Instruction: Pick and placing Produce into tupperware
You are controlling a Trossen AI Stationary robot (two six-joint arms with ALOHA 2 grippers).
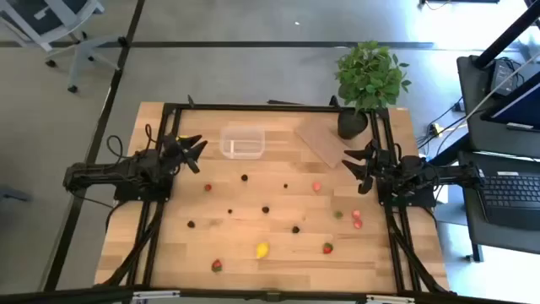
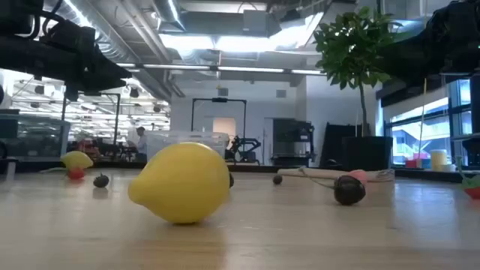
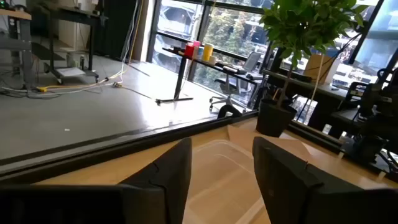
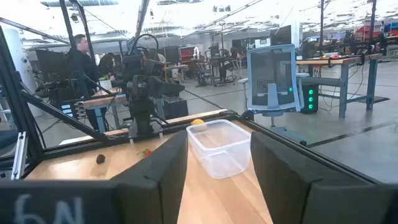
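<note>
From above, a light wooden table (image 1: 278, 215) stands on a grey floor, framed by black rails. The left gripper (image 1: 192, 150) hangs near the table's left edge with its fingers apart and nothing between them; the right gripper (image 1: 353, 160) hangs near the right edge, likewise parted and bare. The clear container (image 1: 243, 142) sits toward the far side, closer to the left gripper, and looks unfilled. A brown board (image 1: 325, 143) lies beside a potted plant (image 1: 368, 80) at the far right corner. The fruit pieces are scattered over the bare wood: a lemon (image 1: 262, 250), strawberries (image 1: 327, 247) and dark berries (image 1: 265, 209), all well apart from the container. An office chair (image 1: 52, 25) and a desk with a keyboard (image 1: 513, 190) flank the table.

At table height, the lemon (image 2: 182, 183) fills the foreground and hides what lies behind it; a dark berry (image 2: 349, 190) rests to its right, and a lit workshop shows beyond.

The left wrist view looks past two parted fingers (image 3: 175, 169) at the container (image 3: 224, 163), the plant pot (image 3: 275, 118) and windows behind.

The right wrist view shows the container (image 4: 221, 148) as see-through walls between parted fingers (image 4: 278, 167), the other arm (image 4: 142, 93) beyond it, and a person (image 4: 79, 59) standing in the room
</note>
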